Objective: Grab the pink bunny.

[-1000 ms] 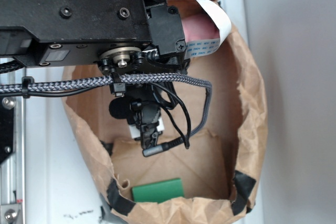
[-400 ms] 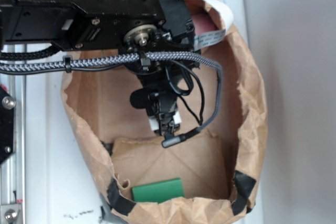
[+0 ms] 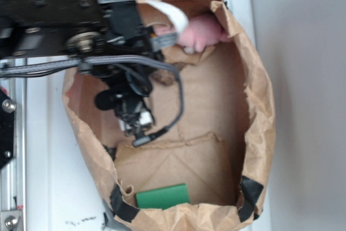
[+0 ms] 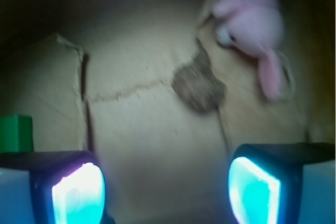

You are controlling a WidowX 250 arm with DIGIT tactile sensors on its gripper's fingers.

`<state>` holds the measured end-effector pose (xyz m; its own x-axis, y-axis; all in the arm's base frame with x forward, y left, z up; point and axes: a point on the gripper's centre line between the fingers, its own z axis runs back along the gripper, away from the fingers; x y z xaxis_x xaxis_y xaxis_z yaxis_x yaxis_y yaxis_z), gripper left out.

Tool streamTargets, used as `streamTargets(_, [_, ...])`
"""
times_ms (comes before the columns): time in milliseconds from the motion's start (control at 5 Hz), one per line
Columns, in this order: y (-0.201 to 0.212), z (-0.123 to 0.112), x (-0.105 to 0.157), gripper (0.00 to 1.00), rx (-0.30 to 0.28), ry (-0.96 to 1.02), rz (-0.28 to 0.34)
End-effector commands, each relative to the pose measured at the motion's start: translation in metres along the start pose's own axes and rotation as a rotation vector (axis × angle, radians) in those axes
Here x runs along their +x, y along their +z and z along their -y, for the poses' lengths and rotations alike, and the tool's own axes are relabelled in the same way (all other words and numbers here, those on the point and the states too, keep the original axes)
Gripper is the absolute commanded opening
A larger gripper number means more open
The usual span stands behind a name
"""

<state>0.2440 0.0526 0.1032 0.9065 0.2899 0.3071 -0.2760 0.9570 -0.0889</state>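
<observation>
Gripper (image 4: 165,192), jaws wide and empty, hovers inside the brown paper bag (image 3: 259,112), well short of the fuzzy light-pink plush bunny (image 4: 252,19).

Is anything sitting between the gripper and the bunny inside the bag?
Partly. In the wrist view the open gripper faces bare bag floor; a brown lump lies ahead and slightly right, just short of the bunny in the far right corner, apparently close beside it.
</observation>
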Motion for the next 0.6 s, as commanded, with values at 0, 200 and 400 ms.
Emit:
streamTargets(0, [0.005, -0.018, 0.006, 1.00, 0.127, 0.126, 0.093])
streamTargets(200, [0.005, -0.017, 0.003, 1.00, 0.138, 0.168, 0.110])
streamTargets(400, [-0.002, -0.009, 0.015, 1.00, 0.130, 0.161, 0.108])
